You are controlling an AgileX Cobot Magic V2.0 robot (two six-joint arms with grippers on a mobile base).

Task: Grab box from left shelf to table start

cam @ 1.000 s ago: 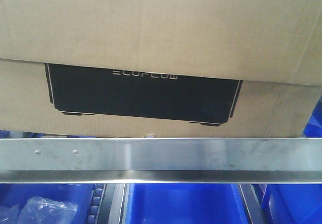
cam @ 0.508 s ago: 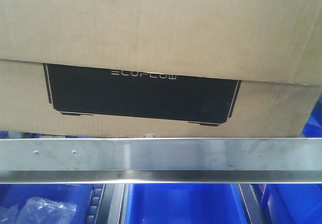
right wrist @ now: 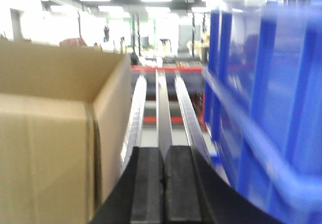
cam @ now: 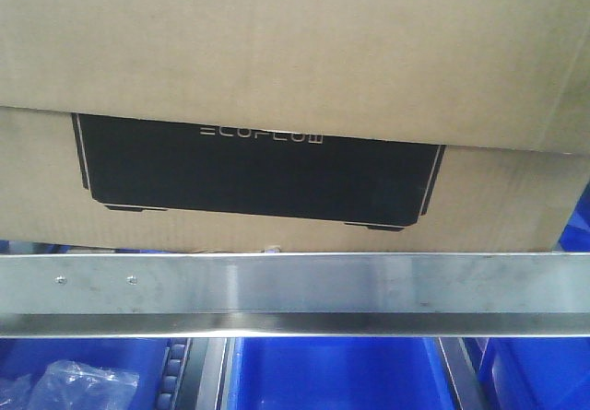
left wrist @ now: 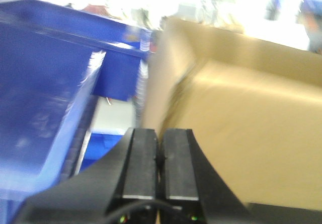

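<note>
You've got both pinched shut, empty: left gripper (left wrist: 159,141), box (left wrist: 241,123) at 3, blue bin (left wrist: 45,98) at 9; right gripper (right wrist: 162,156) mirrored.

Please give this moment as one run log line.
box on left shelf | left gripper shut, beside box | right gripper shut, beside box

One cardboard box (cam: 295,51) stands above one silver shelf rail (cam: 295,281) bearing two screws (cam: 61,279). Below the rail are three blue bins (cam: 332,373) and one clear plastic bag (cam: 74,382). Two hands appear: left hand (left wrist: 159,163), right hand (right wrist: 163,183).
</note>
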